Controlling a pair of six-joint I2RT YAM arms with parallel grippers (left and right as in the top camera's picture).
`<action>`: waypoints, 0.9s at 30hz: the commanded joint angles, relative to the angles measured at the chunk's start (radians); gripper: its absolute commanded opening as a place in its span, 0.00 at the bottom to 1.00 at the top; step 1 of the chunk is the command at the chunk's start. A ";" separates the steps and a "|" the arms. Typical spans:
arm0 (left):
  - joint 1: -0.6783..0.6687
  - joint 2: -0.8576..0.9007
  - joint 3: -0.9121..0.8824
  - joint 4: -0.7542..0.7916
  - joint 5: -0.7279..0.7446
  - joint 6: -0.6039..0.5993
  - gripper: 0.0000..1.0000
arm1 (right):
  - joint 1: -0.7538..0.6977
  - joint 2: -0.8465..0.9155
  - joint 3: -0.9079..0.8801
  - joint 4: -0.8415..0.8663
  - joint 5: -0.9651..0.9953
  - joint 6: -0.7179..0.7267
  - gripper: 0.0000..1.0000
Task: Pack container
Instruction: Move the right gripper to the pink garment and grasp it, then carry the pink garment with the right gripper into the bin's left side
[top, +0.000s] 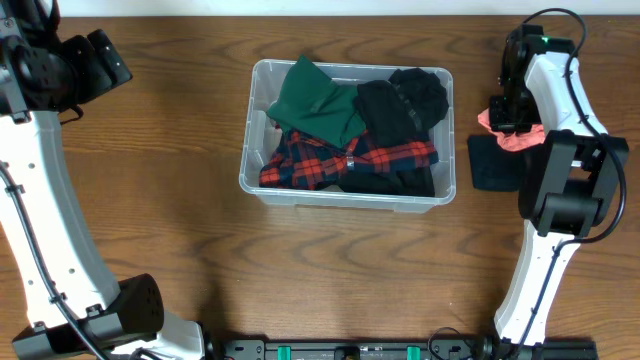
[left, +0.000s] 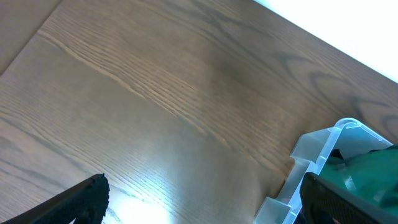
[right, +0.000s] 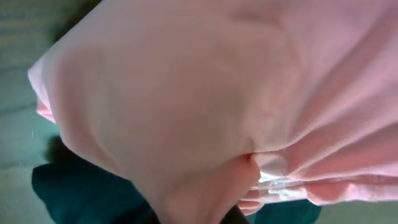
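The clear plastic container (top: 346, 199) stands mid-table and holds a green garment (top: 318, 100), a black garment (top: 402, 102) and a red plaid shirt (top: 330, 160). Its corner (left: 311, 155) with the green cloth (left: 367, 177) shows in the left wrist view. My right gripper (top: 512, 118) is right of the container, shut on a pink garment (top: 505, 137) that fills the right wrist view (right: 186, 93) and hides the fingers. A dark teal garment (top: 490, 165) lies beneath it (right: 81, 186). My left gripper (left: 202, 205) is open and empty at the far left (top: 108, 62).
Bare wooden tabletop (top: 160, 220) surrounds the container. The right arm's white body (top: 565, 190) stands at the right edge and the left arm's (top: 45, 230) at the left edge. The table's far edge runs along the top.
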 joint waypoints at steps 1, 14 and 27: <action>0.003 0.004 -0.002 0.000 -0.005 -0.005 0.98 | 0.009 -0.050 0.057 -0.032 -0.012 0.020 0.01; 0.003 0.004 -0.002 0.000 -0.005 -0.005 0.98 | 0.014 -0.406 0.137 -0.122 -0.145 0.046 0.01; 0.003 0.004 -0.002 0.000 -0.005 -0.005 0.98 | 0.344 -0.594 0.137 -0.142 -0.168 -0.048 0.01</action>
